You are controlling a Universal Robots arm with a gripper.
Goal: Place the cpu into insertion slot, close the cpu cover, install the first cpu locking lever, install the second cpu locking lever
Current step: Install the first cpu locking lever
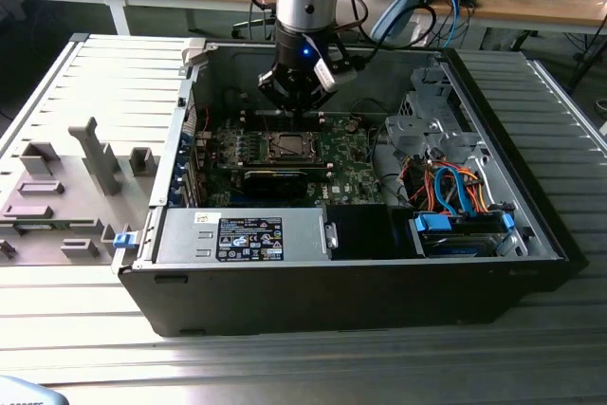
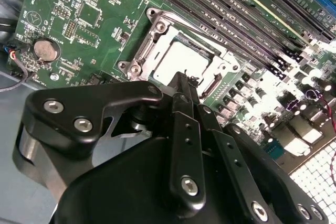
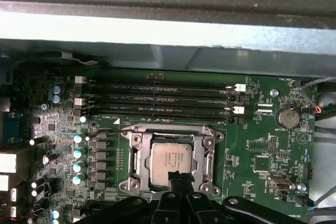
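Note:
The cpu (image 3: 169, 157) lies flat in the insertion slot (image 3: 137, 184) on the green motherboard, its silver top showing. The cpu cover (image 3: 135, 145) lies down around it as a metal frame, also seen in the second wrist view as cpu cover (image 2: 157, 34) around the cpu (image 2: 178, 61). A thin wire lever (image 3: 105, 131) sticks out past one corner of the socket. My gripper (image 3: 179, 176) hovers just above the socket's edge, fingers (image 2: 178, 85) pressed together and holding nothing. In the exterior view the gripper (image 1: 296, 109) hangs over the slot (image 1: 287, 146) inside the open computer case.
Memory slots (image 3: 157, 98) run beside the socket, with capacitors (image 3: 77, 153) on another side. The case wall (image 1: 190, 120) and a drive cage (image 1: 427, 125) with cables (image 1: 455, 192) hem in the board. A black labelled power supply (image 1: 248, 237) sits at the front. A grey fixture (image 1: 66, 187) stands outside on the exterior view's left.

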